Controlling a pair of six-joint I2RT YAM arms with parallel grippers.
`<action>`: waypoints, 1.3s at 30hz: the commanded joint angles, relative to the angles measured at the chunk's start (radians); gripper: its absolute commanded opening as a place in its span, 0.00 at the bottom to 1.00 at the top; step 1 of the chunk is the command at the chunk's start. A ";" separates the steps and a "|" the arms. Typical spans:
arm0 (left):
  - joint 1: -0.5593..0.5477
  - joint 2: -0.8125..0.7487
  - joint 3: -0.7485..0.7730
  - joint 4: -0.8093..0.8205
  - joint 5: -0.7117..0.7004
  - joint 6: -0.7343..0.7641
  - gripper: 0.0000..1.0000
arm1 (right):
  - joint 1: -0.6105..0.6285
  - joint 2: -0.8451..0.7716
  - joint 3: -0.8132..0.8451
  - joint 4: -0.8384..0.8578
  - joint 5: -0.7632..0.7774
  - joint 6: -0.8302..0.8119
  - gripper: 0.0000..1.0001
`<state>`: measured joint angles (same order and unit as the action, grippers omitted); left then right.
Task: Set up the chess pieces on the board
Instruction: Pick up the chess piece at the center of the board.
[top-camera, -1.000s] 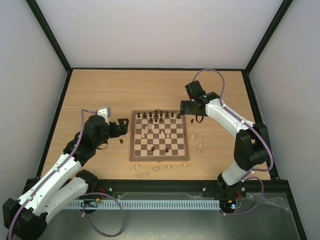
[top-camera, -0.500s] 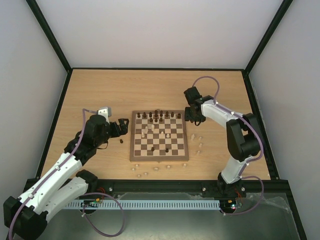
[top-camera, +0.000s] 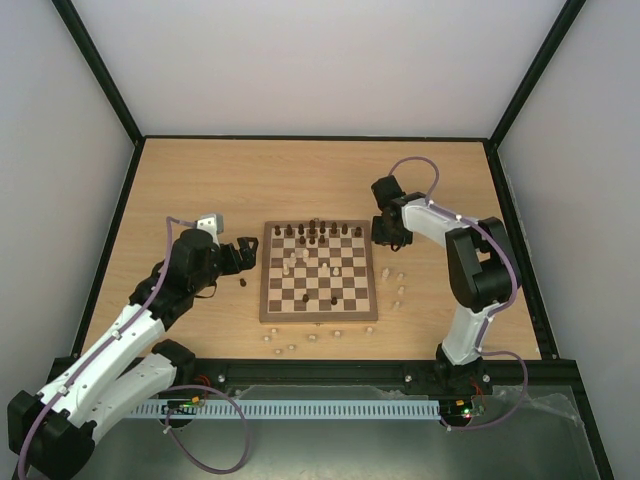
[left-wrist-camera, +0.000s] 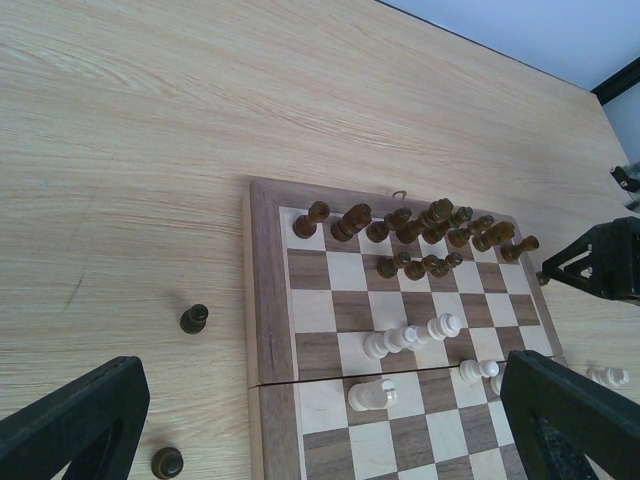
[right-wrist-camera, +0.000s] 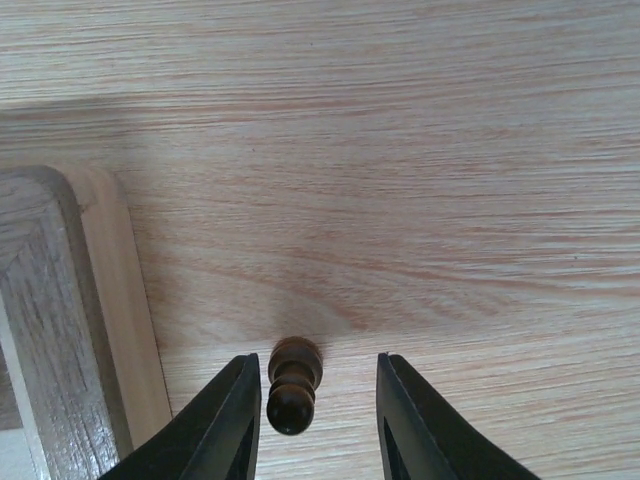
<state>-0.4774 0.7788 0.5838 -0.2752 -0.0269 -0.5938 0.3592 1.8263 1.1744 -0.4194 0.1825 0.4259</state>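
The board (top-camera: 265, 275) lies mid-table, with dark chess pieces (top-camera: 315, 232) crowded along its far rows and pale ones (top-camera: 292, 262) scattered near the middle. My right gripper (top-camera: 388, 238) is low over the table just off the board's far right corner (right-wrist-camera: 60, 300). In the right wrist view its fingers straddle an upright dark pawn (right-wrist-camera: 293, 385). The pawn stands close against the left finger, with a clear gap to the right one, so the right gripper (right-wrist-camera: 316, 400) is open. My left gripper (top-camera: 250, 252) hovers wide open at the board's left edge (left-wrist-camera: 264, 290), empty (left-wrist-camera: 320, 440).
Two dark pawns (left-wrist-camera: 194, 319) (left-wrist-camera: 167, 462) stand on the table left of the board. Several pale pieces (top-camera: 290, 345) lie off the board's near edge and more (top-camera: 400, 290) to its right. Black frame rails border the table.
My right gripper has come down beside the board's far right corner and its jaws have narrowed around the dark pawn. The left arm has stayed put.
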 joint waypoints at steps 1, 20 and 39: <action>-0.002 0.002 0.003 0.013 -0.007 0.009 0.99 | -0.005 0.021 0.016 -0.007 -0.009 -0.008 0.31; -0.001 -0.008 -0.005 0.012 -0.005 0.004 1.00 | -0.006 0.014 0.024 -0.017 -0.005 -0.011 0.06; -0.002 -0.013 -0.011 0.014 -0.008 0.000 0.99 | 0.146 -0.068 0.137 -0.147 0.029 0.011 0.05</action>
<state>-0.4774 0.7769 0.5819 -0.2749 -0.0273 -0.5941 0.4767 1.7725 1.2789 -0.4717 0.1905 0.4267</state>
